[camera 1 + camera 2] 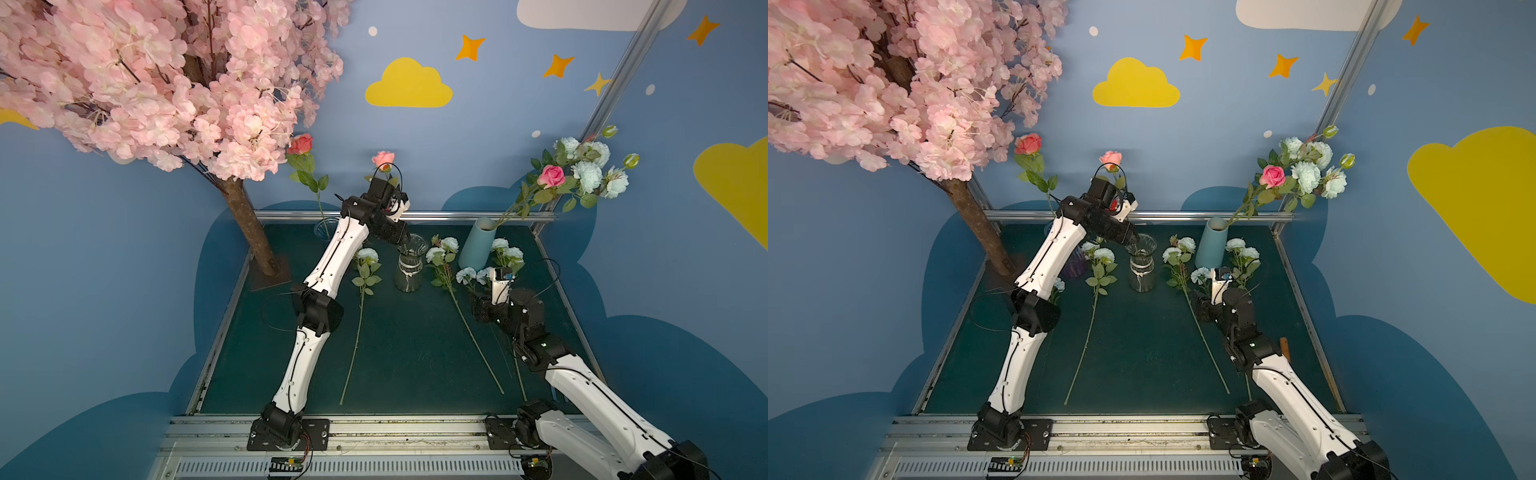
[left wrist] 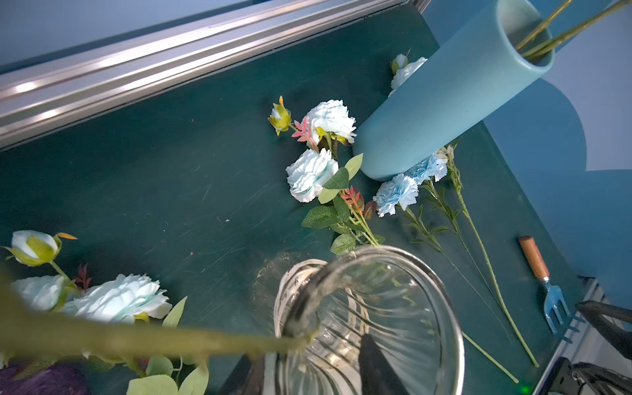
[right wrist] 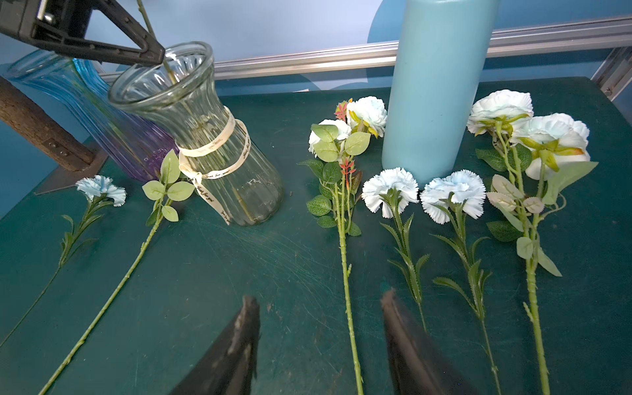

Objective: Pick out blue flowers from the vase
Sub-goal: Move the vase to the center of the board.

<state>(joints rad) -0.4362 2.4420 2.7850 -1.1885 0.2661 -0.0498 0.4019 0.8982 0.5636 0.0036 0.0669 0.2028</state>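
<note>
Several blue flowers lie on the green table (image 1: 407, 353): two (image 1: 368, 255) left of the clear glass vase (image 1: 409, 266), others to its right (image 1: 442, 249) (image 3: 390, 188) (image 3: 453, 193). More blue flowers (image 1: 590, 166) stand with a pink rose (image 1: 550, 176) in the teal vase (image 1: 478, 249). My left gripper (image 1: 405, 239) is at the clear vase's rim (image 2: 455, 307), open, its fingers on either side of the rim. A green stem (image 3: 169, 73) of a pale pink rose (image 1: 383, 158) runs past it into that vase. My right gripper (image 3: 319, 304) hovers open low over the table, above one flower's stem (image 3: 349, 307).
A pink blossom tree (image 1: 145, 83) with a brown trunk (image 1: 249, 232) fills the back left. A blue-purple glass vase (image 3: 102, 109) left of the clear one holds a red rose (image 1: 300, 144). A small blue garden fork (image 2: 547, 290) lies near the right edge. A metal rail (image 1: 457, 216) borders the back.
</note>
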